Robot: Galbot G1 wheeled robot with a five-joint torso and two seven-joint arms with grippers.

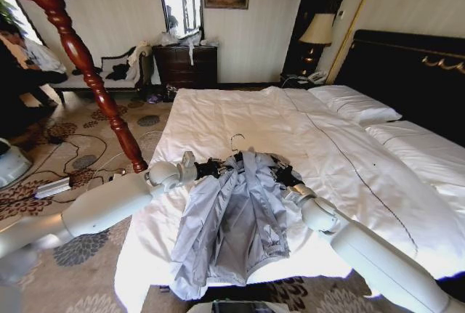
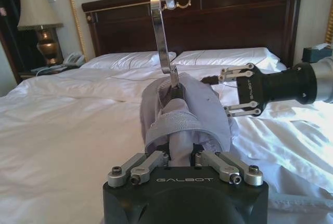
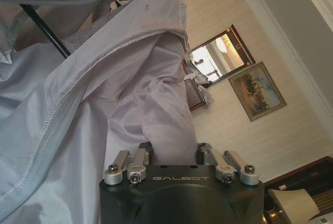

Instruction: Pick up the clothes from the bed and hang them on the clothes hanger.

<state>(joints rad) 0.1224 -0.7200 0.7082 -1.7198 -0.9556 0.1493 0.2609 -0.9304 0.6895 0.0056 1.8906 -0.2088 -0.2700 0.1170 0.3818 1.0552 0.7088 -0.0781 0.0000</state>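
The clothes [image 1: 232, 226], a light grey zip jacket, are draped over the clothes hanger [image 1: 236, 141], whose silver hook stands upright above the collar. The jacket's lower part spreads over the front edge of the bed [image 1: 240, 117]. My left gripper [image 1: 211, 168] is shut on one shoulder of the jacket, over the hanger's end. In the left wrist view its fingertips are buried in the grey cloth [image 2: 192, 109] below the hook [image 2: 162, 21]. At the other shoulder my right gripper [image 1: 283, 176] stands open [image 2: 225, 92], with jacket cloth [image 3: 130, 78] hanging close in front of it.
A tall red-brown wooden coat stand [image 1: 94, 73] rises on the carpet left of the bed. Cables [image 1: 65, 175] lie at its foot. The black headboard [image 1: 407, 66] and pillows are at the right. A dresser [image 1: 187, 66], a sofa [image 1: 109, 73] and a lamp [image 1: 317, 30] line the far wall.
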